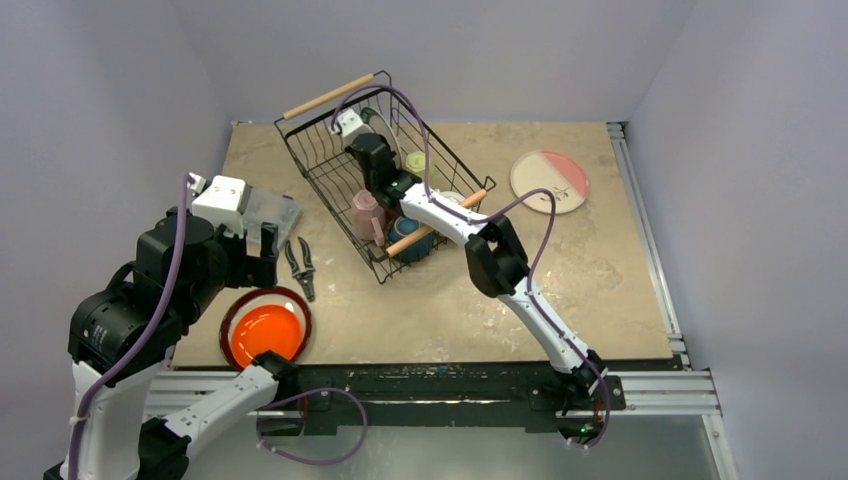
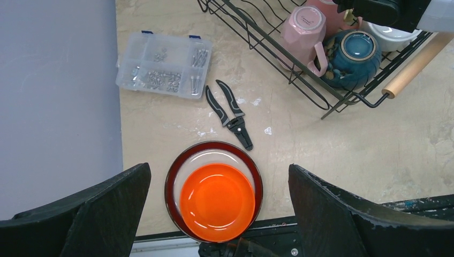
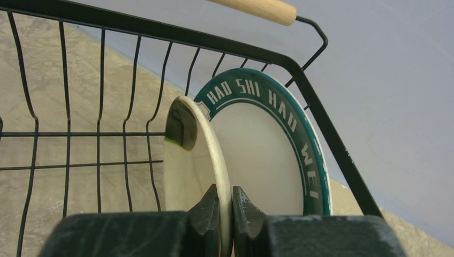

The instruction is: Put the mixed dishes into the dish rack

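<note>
The dish rack stands at the back of the table. It holds a pink mug, a teal bowl, a white cup and a yellow-green mug. My right gripper is inside the rack, shut on the rim of an upright white plate. A teal-rimmed plate stands just behind it. My left gripper is open and empty, high above the orange plate. That plate lies on the dark red-rimmed plate. A pink-white plate lies at the right.
Black pliers lie between the stacked plates and the rack. A clear plastic box of small parts sits at the table's left edge. The stacked plates overhang the near edge. Grey walls close in on three sides.
</note>
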